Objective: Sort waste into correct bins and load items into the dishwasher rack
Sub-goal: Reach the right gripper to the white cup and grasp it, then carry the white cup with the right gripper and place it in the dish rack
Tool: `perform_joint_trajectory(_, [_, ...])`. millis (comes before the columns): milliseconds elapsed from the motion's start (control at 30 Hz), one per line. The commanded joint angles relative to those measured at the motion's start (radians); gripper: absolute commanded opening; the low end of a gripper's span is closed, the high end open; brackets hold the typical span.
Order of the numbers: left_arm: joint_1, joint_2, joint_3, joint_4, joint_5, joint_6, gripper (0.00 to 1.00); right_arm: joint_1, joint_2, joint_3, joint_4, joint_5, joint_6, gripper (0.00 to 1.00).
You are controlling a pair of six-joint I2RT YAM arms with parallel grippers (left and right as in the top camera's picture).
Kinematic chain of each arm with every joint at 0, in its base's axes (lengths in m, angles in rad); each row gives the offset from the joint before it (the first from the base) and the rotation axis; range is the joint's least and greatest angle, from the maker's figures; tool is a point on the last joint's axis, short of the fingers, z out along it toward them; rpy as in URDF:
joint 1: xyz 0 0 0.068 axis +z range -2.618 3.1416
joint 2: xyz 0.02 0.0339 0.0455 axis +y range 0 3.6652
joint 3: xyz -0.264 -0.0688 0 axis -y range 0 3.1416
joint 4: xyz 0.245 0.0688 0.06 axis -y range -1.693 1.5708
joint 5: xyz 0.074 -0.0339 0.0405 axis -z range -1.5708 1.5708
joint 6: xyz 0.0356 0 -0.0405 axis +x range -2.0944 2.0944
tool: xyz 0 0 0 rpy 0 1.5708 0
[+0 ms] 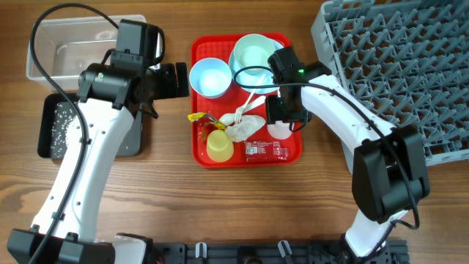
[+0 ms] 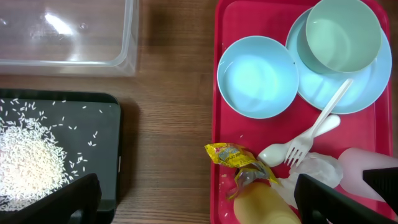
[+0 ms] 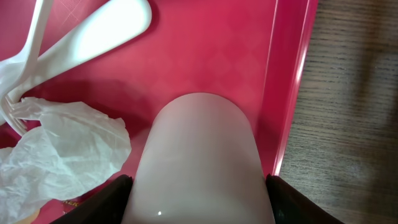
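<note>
On the red tray lie a light blue bowl, a second bowl on the light blue plate, a yellow cup, a yellow wrapper, a red wrapper, a white tissue and a white spoon. My right gripper is shut on the white cup at the tray's right edge. My left gripper is open and empty, just left of the tray. Rice lies in the black tray.
The clear tub stands at the back left, with the black tray in front of it. The grey dishwasher rack fills the right side. A white plastic fork lies across the spoon.
</note>
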Motion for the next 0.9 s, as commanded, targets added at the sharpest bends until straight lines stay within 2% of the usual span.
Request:
perform_joint_trajectory(0, [0.005,0.01,0.001,0.0,0.012,-0.012,1.0,-0.005,0.013,0.006,-0.04,-0.008,0.003,0.33])
perform_joint_trajectory(533, [0.005,0.01,0.001,0.0,0.012,-0.012,1.0,-0.026,-0.092,0.278,-0.31,-0.008,-0.052,0.22])
perform_joint_trajectory(867, [0.005,0.01,0.001,0.0,0.011,-0.012,1.0,-0.172,-0.293,0.306,-0.412,-0.008,-0.076,0.22])
